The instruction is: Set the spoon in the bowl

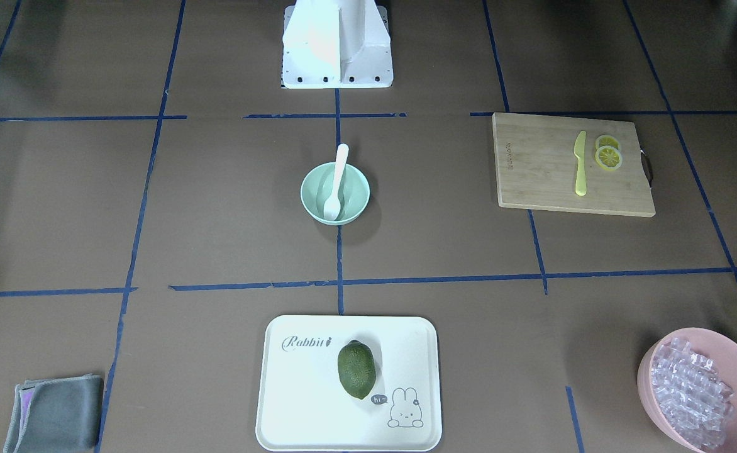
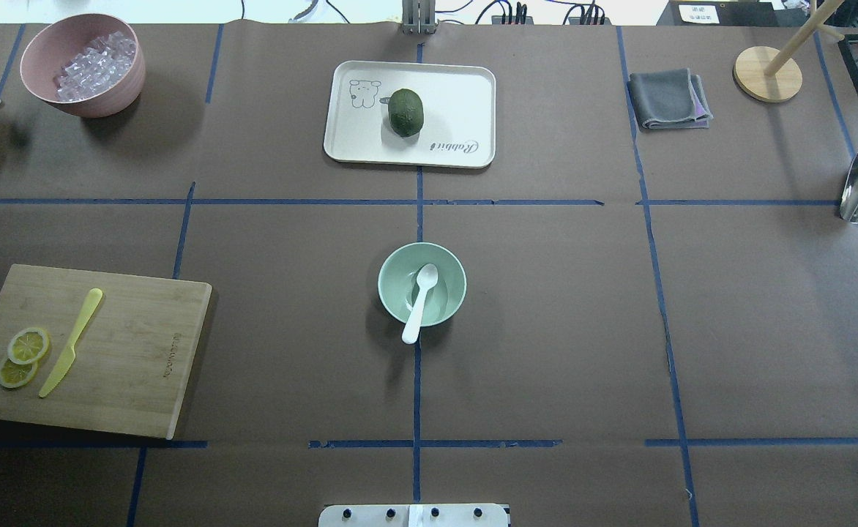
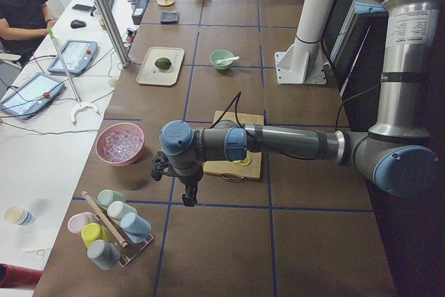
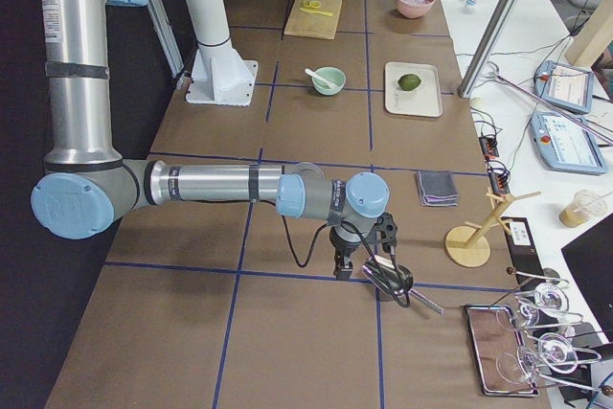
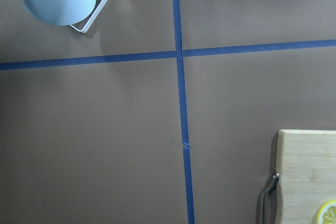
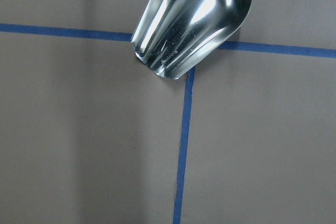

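The white spoon [image 1: 337,182] lies in the mint-green bowl [image 1: 357,189] at the table's middle, scoop down inside and handle leaning over the rim on the robot's side. The overhead view shows the same spoon [image 2: 420,301] and bowl [image 2: 452,282]. My left gripper [image 3: 189,198] shows only in the exterior left view, hanging low over the table's left end, far from the bowl; it is open. My right gripper [image 4: 342,270] shows only in the exterior right view, low over the right end beside a metal scoop; it is open too.
A wooden cutting board [image 2: 136,351] carries a yellow knife [image 2: 72,341] and lemon slices. A white tray [image 2: 458,95] holds a green fruit [image 2: 406,112]. A pink bowl of clear cubes [image 2: 81,62], a grey cloth [image 2: 667,99], a metal scoop [image 6: 194,19] and a cup rack [image 3: 111,231] stand around the edges.
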Tool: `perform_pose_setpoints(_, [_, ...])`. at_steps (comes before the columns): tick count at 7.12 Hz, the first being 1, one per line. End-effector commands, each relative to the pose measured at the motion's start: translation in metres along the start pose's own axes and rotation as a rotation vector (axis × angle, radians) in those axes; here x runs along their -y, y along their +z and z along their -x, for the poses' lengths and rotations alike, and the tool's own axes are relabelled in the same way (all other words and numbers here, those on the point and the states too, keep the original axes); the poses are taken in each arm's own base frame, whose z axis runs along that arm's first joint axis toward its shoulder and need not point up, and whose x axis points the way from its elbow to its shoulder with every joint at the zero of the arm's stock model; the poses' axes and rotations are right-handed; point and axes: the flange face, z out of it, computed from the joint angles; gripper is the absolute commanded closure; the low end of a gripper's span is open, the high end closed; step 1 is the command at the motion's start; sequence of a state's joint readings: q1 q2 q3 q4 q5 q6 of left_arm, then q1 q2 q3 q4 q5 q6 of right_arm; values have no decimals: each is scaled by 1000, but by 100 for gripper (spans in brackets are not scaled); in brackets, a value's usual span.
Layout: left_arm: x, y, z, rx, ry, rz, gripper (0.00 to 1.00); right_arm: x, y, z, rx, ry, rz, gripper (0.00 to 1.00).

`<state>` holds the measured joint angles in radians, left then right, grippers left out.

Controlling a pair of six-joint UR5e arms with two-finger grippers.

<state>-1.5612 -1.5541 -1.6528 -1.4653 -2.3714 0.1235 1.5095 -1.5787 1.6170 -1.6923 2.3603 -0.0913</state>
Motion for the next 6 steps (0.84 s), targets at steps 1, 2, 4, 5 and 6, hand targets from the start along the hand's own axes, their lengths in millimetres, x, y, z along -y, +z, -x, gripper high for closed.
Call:
perform_pose_setpoints(1, [-16,13,9,3,59,-51,0,0,1,0,1,2,1,1])
perform_pose_setpoints(2, [-23,20,15,17,92,-81,0,0,1,-1,1,3,2,1])
perform_pose_setpoints(4, [-29,30,24,6,52,-50,0,0,0,1,2,2,0,1])
perform_pose_setpoints(5, [-30,31,25,3,0,-2,0,0,-1,1,3,1,-2,1])
perform_pose_setpoints(6, [-32,30,24,-1,-63,65,0,-2,1,0,7,4,1,1])
